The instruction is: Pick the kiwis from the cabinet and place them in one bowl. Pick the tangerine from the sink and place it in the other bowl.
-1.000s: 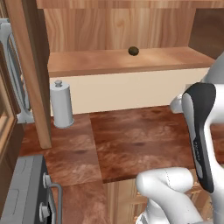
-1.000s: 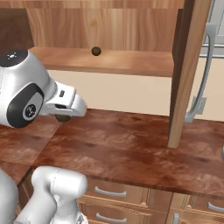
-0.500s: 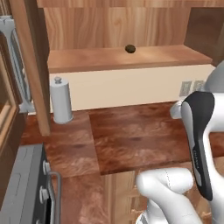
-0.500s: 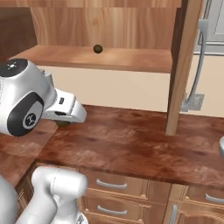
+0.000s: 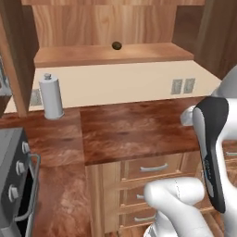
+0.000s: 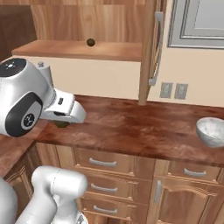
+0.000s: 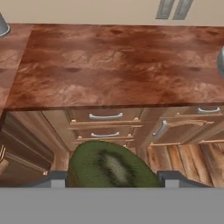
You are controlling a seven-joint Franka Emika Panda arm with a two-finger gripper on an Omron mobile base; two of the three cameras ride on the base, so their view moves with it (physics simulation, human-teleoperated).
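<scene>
My end effector (image 7: 112,179) grips a kiwi (image 7: 111,166) btwn both tips; 2nd kiwi (image 5: 116,45) on cabinet shelf (image 5: 111,54), 12 o'clock.

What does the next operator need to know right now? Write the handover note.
Claw: shut on one kiwi, held out in front of the counter edge, above the drawer fronts.
Second kiwi: on the open cabinet's shelf, at the back.
A bowl: on the counter to the right, nothing seen in it.
Tangerine, sink and the other bowl: out of view.
Done: first kiwi picked from the cabinet.
Left: drop this kiwi in a bowl, fetch the second kiwi into the same bowl, then move the tangerine from the sink to the other bowl.
</scene>
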